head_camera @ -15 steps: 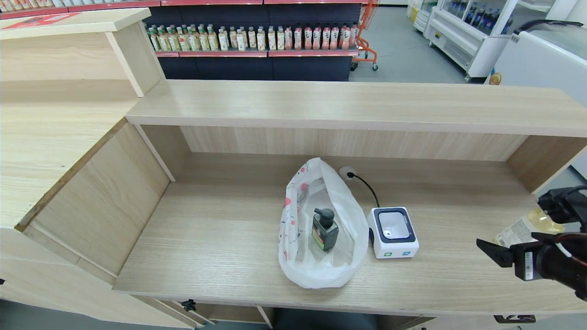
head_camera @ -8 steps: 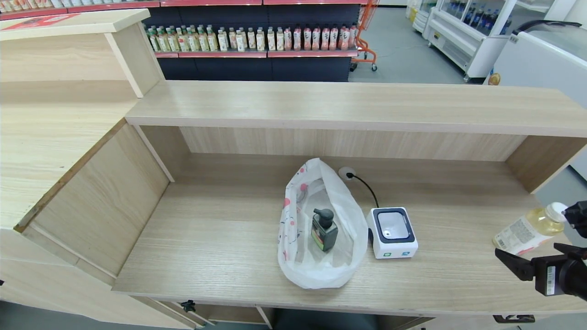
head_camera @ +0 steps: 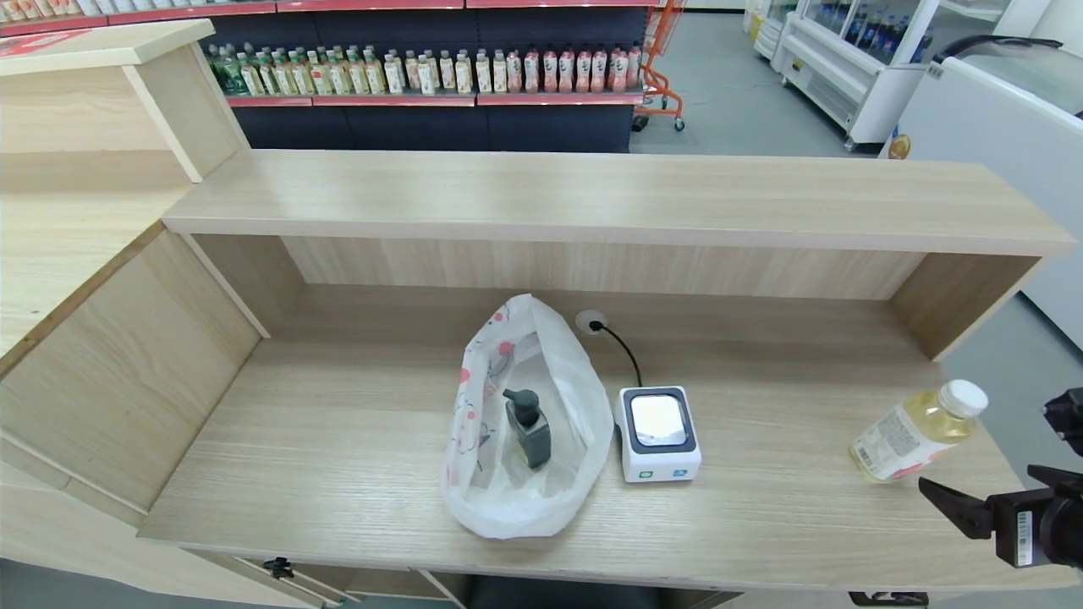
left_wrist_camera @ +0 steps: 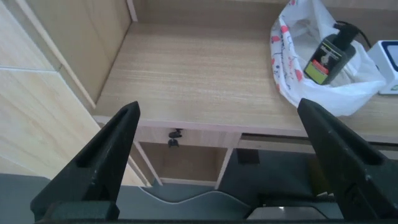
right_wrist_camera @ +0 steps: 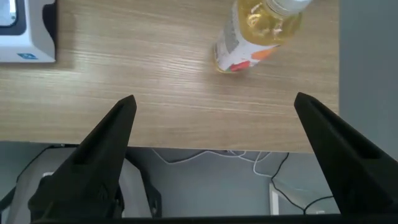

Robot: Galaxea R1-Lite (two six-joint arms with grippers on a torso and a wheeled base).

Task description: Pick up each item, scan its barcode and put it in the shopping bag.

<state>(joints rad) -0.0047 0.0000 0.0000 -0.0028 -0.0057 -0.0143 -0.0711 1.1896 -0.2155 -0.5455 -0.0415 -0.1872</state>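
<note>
Right gripper [right_wrist_camera: 214, 104], jaws spread wide and holding nothing, sits at the lower right of the head view, drawn back off the counter's near edge. A second ago it reached across the oil bottle [head_camera: 918, 430]; now it has pulled away and the bottle stands uncovered and upright at the right end of the counter [head_camera: 338, 440], cap on top. My head camera has also swung, so the whole scene sits further left in the frame; the things themselves have not moved.

As I read it, no grasp came of that reach: the bottle is yet to be picked up, scanned and bagged, and I need a fresh approach. One dark pump bottle [head_camera: 529, 427] already stands in the shopping bag [head_camera: 558, 372] at centre frame, with the scanner [head_camera: 658, 433] just right of it.

Left gripper [left_wrist_camera: 217, 109] hangs equally wide and empty, back from the counter's front edge.

Hard to make out: the print on the bottle's label is too small to read. One finger of my right gripper is cut off by the head view's right edge.
</note>
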